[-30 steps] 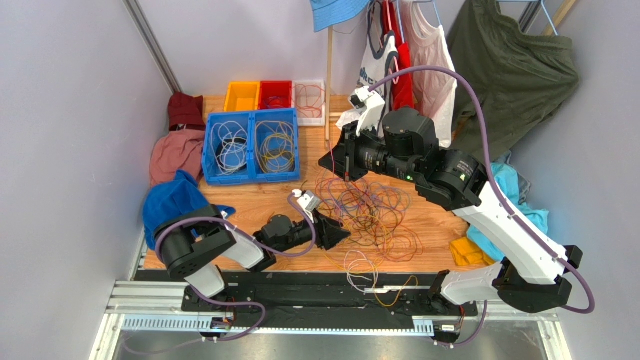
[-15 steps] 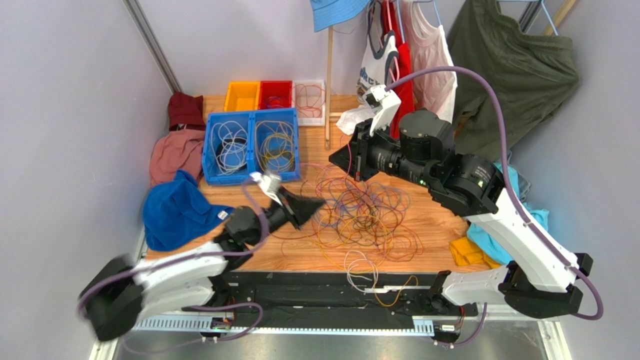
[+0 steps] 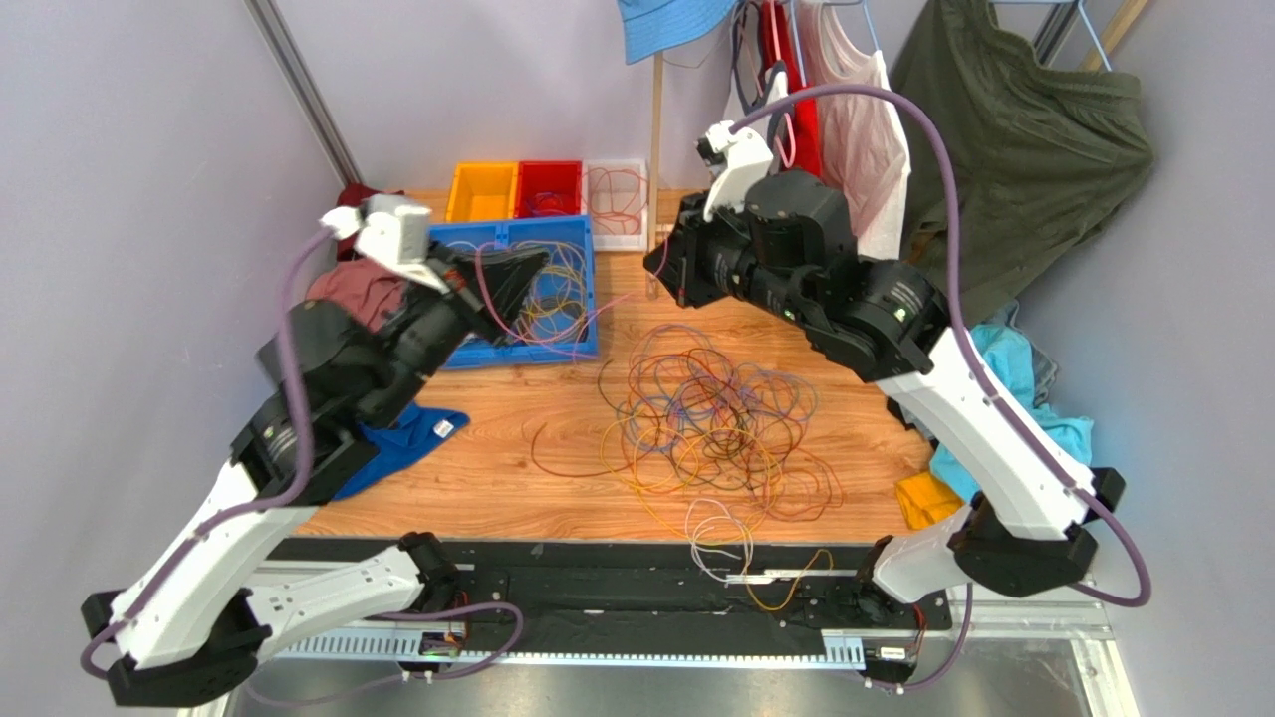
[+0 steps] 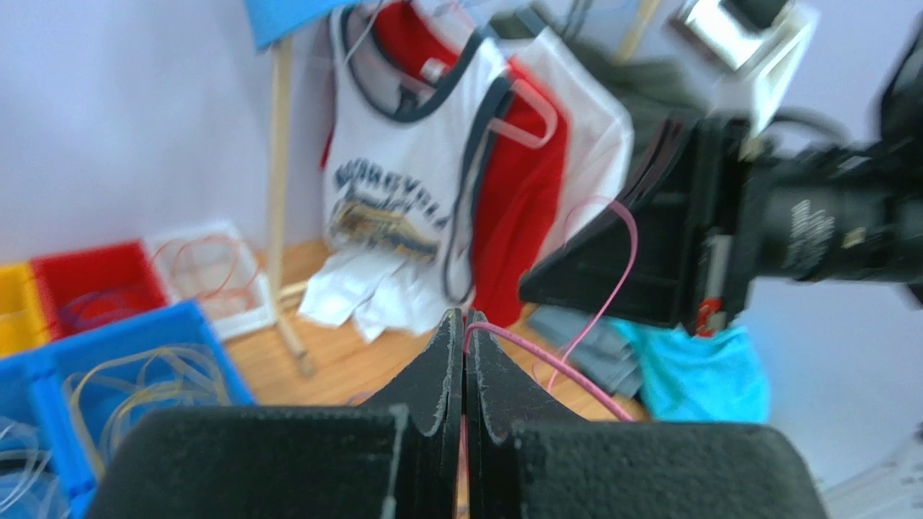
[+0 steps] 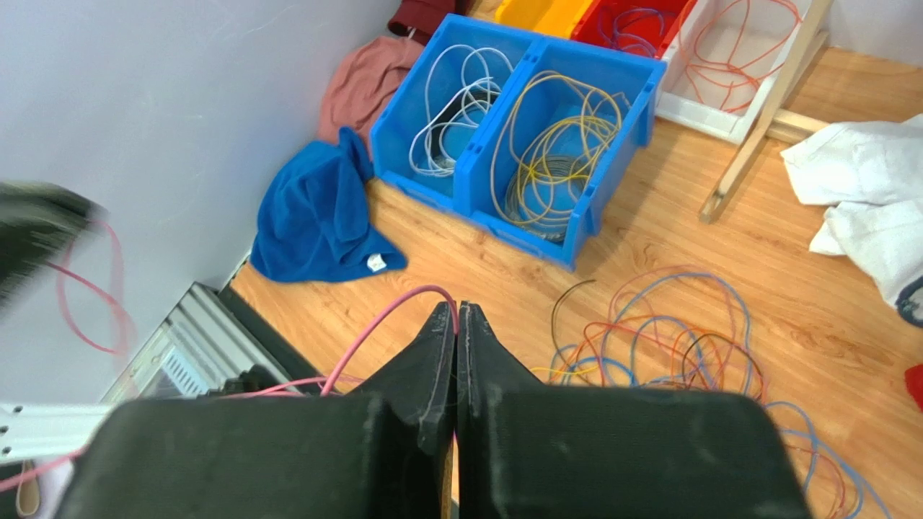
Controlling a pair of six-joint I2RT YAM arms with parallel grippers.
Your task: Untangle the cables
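A tangle of thin orange, red, brown, blue and yellow cables (image 3: pixel 722 423) lies on the wooden table. My left gripper (image 3: pixel 539 263) is raised over the blue bins and shut on a pink cable (image 4: pixel 547 353). My right gripper (image 3: pixel 653 268) is raised at the back centre and shut on the same pink cable (image 5: pixel 372 332). The cable hangs slack between the two grippers. In the left wrist view the jaws (image 4: pixel 465 324) meet on the cable, and the right gripper (image 4: pixel 607 270) shows ahead. In the right wrist view the jaws (image 5: pixel 455 311) are closed too.
Two joined blue bins (image 3: pixel 449 356) hold white and yellow coils. Yellow (image 3: pixel 482 190), red (image 3: pixel 549 185) and white (image 3: pixel 617 205) bins stand behind. A blue cloth (image 3: pixel 404 436) lies at the left. A wooden pole (image 3: pixel 654 165) and hanging clothes stand at the back.
My left arm has lifted from beside the tangle and swung up and back-left over the blue bins, drawing the pink cable along. My right gripper has shifted slightly up and back.
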